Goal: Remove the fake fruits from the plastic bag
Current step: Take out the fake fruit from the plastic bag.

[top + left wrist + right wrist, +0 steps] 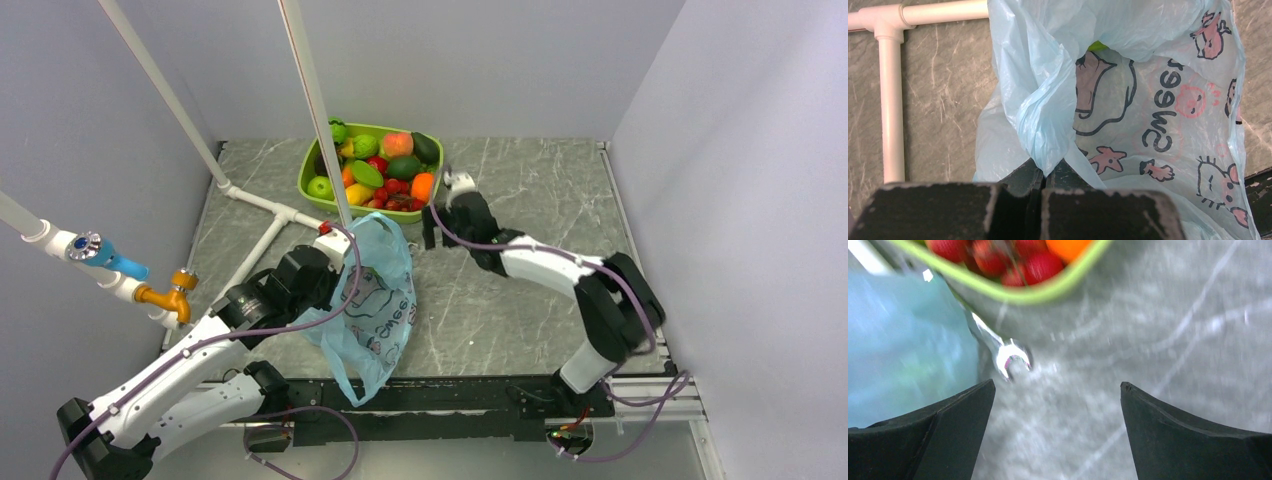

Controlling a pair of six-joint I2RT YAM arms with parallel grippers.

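The light blue plastic bag (372, 295) with printed lettering and drawings hangs between the arms. My left gripper (335, 262) is shut on a bunched fold of the bag (1048, 125) near its mouth, as the left wrist view (1048, 172) shows. A lime-green bit (1096, 46) shows through the bag's mouth; I cannot tell what it is. Nothing else inside the bag can be made out as a fruit. My right gripper (436, 208) is open and empty (1058, 385), low over the table between the bag (898, 350) and the lime-green tray (1013, 292). The tray (305, 182) holds several fake fruits, among them a peach (398, 143).
A metal wrench (1003, 352) lies on the table beside the bag, just ahead of the right fingers. White pipes (262, 203) run across the table's left side (890, 100). A thin pole (315, 110) rises by the tray. An orange and blue tap (150, 290) sticks out at left.
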